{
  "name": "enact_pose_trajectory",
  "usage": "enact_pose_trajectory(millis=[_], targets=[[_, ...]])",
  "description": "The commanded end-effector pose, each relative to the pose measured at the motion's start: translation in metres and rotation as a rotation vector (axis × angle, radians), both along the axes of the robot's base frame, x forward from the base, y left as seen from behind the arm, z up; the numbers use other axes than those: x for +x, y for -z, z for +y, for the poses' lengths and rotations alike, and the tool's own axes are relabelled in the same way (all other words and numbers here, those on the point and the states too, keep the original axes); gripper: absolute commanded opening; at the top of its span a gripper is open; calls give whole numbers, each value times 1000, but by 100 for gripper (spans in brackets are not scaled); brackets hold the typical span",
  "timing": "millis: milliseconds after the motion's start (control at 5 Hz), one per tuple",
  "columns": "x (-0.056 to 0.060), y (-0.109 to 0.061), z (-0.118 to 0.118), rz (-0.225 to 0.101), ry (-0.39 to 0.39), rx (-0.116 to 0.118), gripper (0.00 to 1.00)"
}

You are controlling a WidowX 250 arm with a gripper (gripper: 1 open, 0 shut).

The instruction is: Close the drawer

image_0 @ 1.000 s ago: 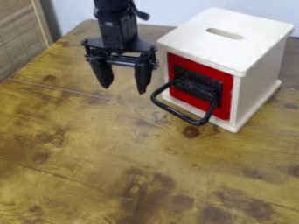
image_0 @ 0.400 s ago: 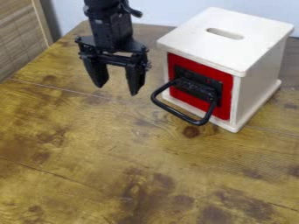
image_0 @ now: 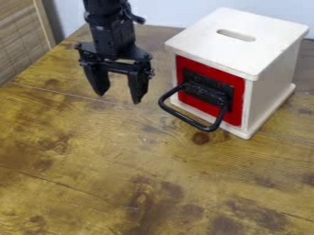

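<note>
**A:** Leftward drift is the only change in the camera view: the black two-fingered claw (image_0: pixel 117 87) sits a little further left than a second ago, away from the pale wooden cube box (image_0: pixel 252 55). Nothing else has shifted.

**B:** And the claw itself?

**A:** Spread wide, holding nothing, fingers pointing down just above the worn wooden tabletop (image_0: pixel 110 174).

**B:** Where is the drawer?

**A:** The red-fronted drawer with the black panel (image_0: pixel 208 90) sits in the box's front face, to the right of the claw. It looks nearly flush; I cannot tell how far it still stands out. Its large black loop handle (image_0: pixel 190 112) hangs forward and down toward the tabletop, near the claw's right finger but apart from it.

**B:** So the push?

**A:** I judge it must run rightward and back, square into that red face.
</note>
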State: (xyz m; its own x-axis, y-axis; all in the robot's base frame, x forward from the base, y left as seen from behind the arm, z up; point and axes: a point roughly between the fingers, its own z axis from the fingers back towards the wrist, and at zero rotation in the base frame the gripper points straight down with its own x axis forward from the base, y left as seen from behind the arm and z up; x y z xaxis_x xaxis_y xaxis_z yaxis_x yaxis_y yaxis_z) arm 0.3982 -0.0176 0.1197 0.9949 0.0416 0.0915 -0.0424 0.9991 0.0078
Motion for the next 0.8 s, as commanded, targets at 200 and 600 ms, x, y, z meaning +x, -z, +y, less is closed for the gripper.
enact_pose_trajectory(millis=[200,600], targets=[[17,-49,9,-115,-198,3,100],[20,-23,-14,-93,-215,-14,100]])
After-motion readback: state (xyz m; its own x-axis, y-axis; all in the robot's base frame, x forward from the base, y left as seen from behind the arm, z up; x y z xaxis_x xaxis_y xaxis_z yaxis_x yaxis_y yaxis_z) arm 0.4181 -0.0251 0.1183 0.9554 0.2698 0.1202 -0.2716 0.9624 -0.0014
